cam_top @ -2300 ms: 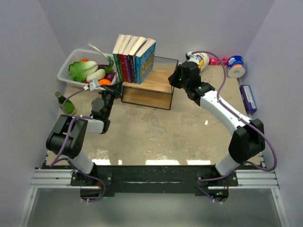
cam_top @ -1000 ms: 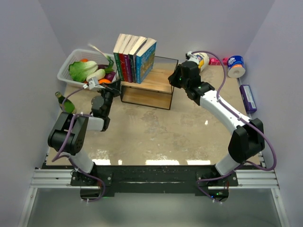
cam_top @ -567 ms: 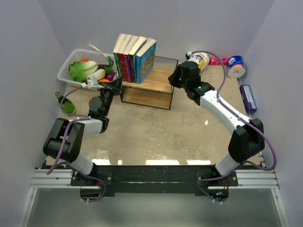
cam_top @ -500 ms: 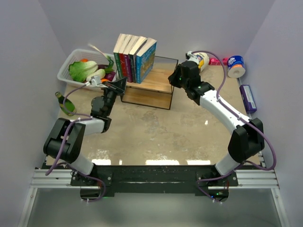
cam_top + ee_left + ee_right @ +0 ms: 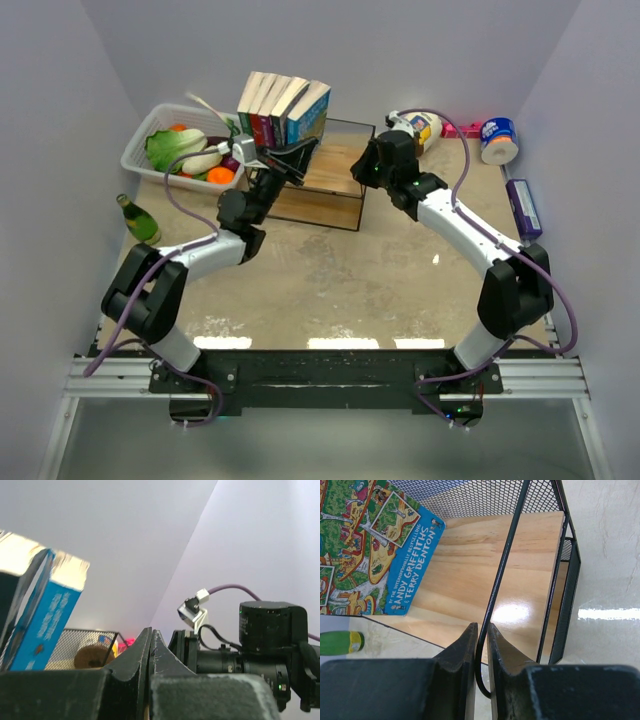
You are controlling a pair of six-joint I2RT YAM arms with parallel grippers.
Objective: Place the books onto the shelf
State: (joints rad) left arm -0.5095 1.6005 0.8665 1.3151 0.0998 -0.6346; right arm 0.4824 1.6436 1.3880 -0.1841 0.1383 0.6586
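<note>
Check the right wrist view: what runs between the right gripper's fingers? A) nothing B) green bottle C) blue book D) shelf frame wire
D: a black wire of the shelf passes down between the fingers of the right gripper; the blue book stands clear of them.

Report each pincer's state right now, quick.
Left pincer: closed, holding nothing.
Right pincer: closed on the top wire of the black metal-frame shelf with wooden boards.
</note>
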